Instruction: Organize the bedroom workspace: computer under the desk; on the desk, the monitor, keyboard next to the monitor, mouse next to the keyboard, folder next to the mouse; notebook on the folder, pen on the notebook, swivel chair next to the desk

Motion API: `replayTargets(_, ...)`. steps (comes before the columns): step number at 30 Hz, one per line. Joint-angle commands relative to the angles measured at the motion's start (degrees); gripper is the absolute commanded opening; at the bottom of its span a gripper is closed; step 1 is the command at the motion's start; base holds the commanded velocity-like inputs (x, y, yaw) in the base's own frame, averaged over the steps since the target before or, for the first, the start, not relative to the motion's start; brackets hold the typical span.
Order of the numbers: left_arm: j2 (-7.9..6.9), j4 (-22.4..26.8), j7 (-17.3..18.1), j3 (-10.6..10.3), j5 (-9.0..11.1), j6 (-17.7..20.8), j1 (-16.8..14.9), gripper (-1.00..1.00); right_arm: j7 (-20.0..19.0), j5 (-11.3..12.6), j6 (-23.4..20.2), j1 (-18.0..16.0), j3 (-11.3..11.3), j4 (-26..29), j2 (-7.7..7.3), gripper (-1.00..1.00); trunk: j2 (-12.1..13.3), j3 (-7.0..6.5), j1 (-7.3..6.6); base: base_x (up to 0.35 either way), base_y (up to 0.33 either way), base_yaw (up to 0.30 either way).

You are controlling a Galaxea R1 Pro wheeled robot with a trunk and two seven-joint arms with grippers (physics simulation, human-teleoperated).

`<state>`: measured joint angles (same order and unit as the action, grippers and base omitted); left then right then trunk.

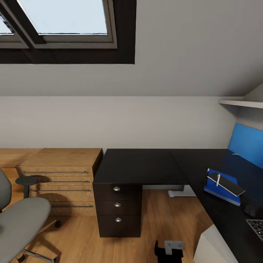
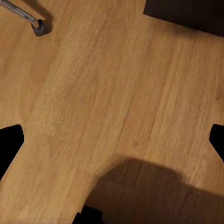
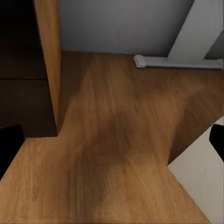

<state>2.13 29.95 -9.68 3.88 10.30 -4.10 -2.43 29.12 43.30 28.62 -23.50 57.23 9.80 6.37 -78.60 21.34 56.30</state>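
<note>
The blue folder (image 1: 221,191) lies on the black desk (image 1: 204,166) at the right, with the dark notebook (image 1: 226,184) on it and the pale pen (image 1: 218,179) on the notebook. Nearer me on the desk sit a small dark mouse (image 1: 251,210) and a corner of the keyboard (image 1: 257,226). The grey swivel chair (image 1: 20,221) stands on the floor at the far left, apart from the desk; one of its casters (image 2: 39,27) appears in the left wrist view. My left gripper (image 2: 112,144) and right gripper (image 3: 112,142) both hang open and empty above the wood floor.
A black drawer unit (image 1: 117,209) with silver knobs stands under the desk's left end, beside low light-wood drawers (image 1: 62,179). The desk's white foot (image 3: 172,61) rests by the wall. A white block (image 1: 213,248) sits at the lower right. Bare floor lies between chair and drawer unit.
</note>
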Motion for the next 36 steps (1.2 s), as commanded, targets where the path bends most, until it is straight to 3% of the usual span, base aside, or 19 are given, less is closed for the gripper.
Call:
replayTargets(1, 0.04, 0.0, 0.0, 0.1, 0.6, -0.2, 0.0, 1.00, -0.5, 0.5, 0.3, -0.1, 0.5, -0.1, 0.05, 1.00, 0.4, -0.12, -0.23, 0.000, 0.000, 0.000)
replayTargets(6, 0.13, -0.1, 0.0, -0.1, 0.5, -1.5, 0.0, 1.00, -3.1, 0.7, 0.6, -0.1, 0.5, -0.4, 0.45, 1.00, 0.4, 0.01, -0.23, 0.000, 0.000, 0.000)
replayTargets(12, 0.15, -1.2, 0.0, -0.3, 0.4, -8.4, 0.0, 1.00, -3.6, 0.7, 0.6, -0.1, 0.2, -0.5, 0.49, 1.00, 0.4, 0.44, -0.23, 0.000, 0.000, 0.018)
replayTargets(18, 0.15, -3.4, 0.0, -0.3, 0.3, -11.4, 0.0, 1.00, -3.7, 0.7, 0.6, -0.1, 0.3, -0.6, 0.56, 1.00, 0.4, 0.94, -0.23, 0.000, 0.000, 0.073)
replayTargets(36, 0.08, -4.1, 0.0, -0.2, 0.3, -12.2, 0.0, 1.00, -3.8, 0.6, 0.4, -0.1, 0.4, -0.8, 0.58, 1.00, 0.4, 2.49, -0.23, 0.000, 0.000, 0.096)
